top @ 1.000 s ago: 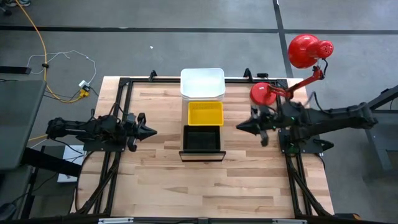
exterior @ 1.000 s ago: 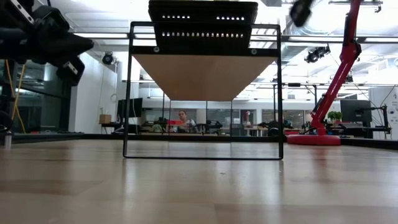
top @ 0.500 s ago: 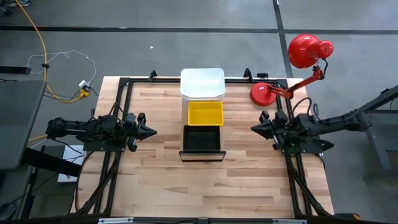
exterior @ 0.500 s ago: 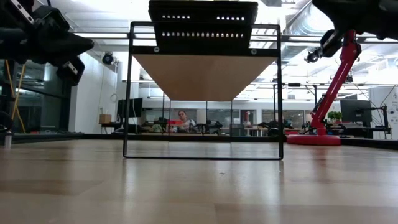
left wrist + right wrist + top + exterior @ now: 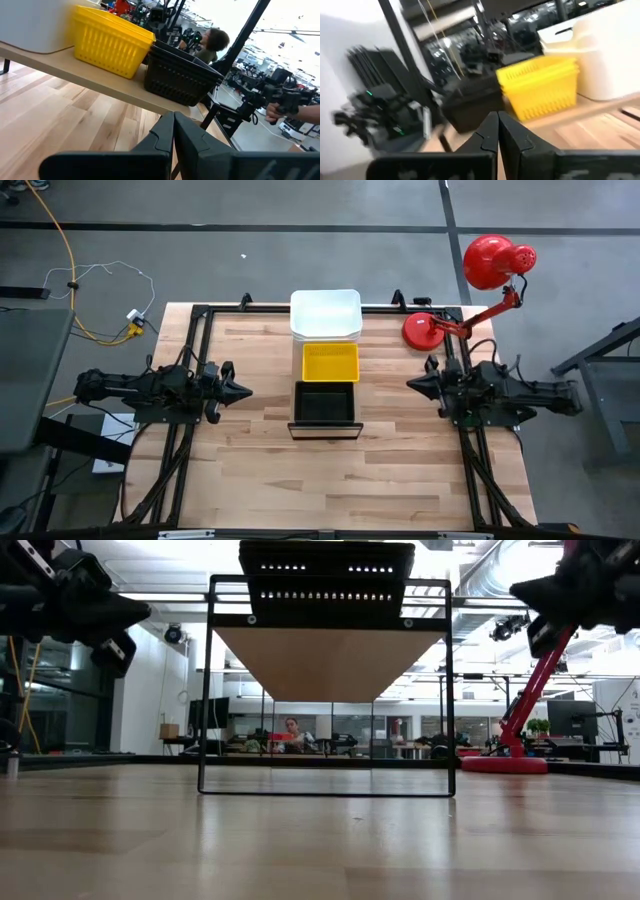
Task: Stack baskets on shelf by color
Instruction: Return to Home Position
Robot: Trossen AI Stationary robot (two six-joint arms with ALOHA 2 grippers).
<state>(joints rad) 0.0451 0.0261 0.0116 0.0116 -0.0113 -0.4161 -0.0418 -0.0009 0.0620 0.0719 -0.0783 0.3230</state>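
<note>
**Baskets on shelf: three colour stacks, left arm parked, right arm still moving**

Item 1. White baskets (image 5: 325, 313): smooth-sided with rounded corners, nested in one stack. They stand at the shelf end toward the table's back edge, and their footprint is the widest of the three.

Item 2. Yellow baskets (image 5: 330, 361): mesh-sided and nested. They stand mid-shelf, just beside the white stack.

Item 3. Black baskets (image 5: 324, 402): mesh-sided and nested. They stand at the near end of the shelf, just beside the yellow stack. In the low view their perforated rims show above the board.

Item 4. Shelf (image 5: 325, 665): a light wood-grain board on a dark metal frame, raised above the tabletop (image 5: 260, 470). It runs from front to back along the table's middle, and all three stacks rest on it in a single row.

Item 5. Left gripper (image 5: 243, 391): it hangs over the table's left side, pointing toward the shelf and well apart from it. Its fingers (image 5: 162, 137) are pressed together with nothing between them.

Item 6. Right gripper (image 5: 412, 385): it hangs over the right side, also pointing at the shelf and well apart from it. Its fingers (image 5: 510, 137) are closed tip to tip and hold nothing.

Item 7. Surroundings: a red lamp (image 5: 487, 260) stands at the back right corner. A yellow cable (image 5: 70, 260) lies on the floor to the left. A person (image 5: 292, 727) sits far off in the room beyond.
</note>
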